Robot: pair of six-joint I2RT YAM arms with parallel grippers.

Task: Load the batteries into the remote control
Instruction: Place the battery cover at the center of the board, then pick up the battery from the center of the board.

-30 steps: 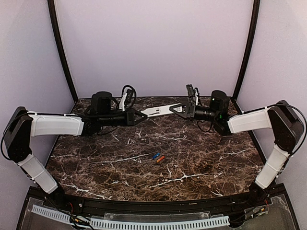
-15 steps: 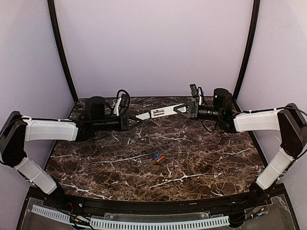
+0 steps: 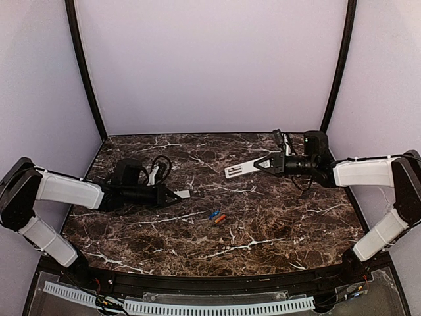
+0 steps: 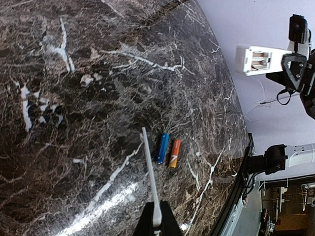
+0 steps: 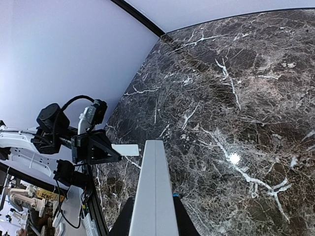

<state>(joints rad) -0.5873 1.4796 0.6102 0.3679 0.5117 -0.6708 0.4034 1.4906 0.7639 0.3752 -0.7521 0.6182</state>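
Plainly, right tool (image 3: 258, 165) clamps slim white remote control (image 3: 240, 170); left tool (image 3: 173, 195) pinches thin flat cover (image 3: 183, 194).

Robot lab test cell, not a home or shop. Top view: left arm (image 3: 66, 191) and right arm (image 3: 365, 172) are fixed at the bottom edge of a marble-look table (image 3: 276, 224). Plain lilac backdrop panels (image 3: 210, 66) on curved black poles (image 3: 82, 66) box it in. A slotted white cable duct (image 3: 210, 307) w/ loose wiring runs along the bottom of frame. Left wrist view, lower right: dim, cluttered workroom (image 4: 290, 201) past the table edge, too blurred for detail.
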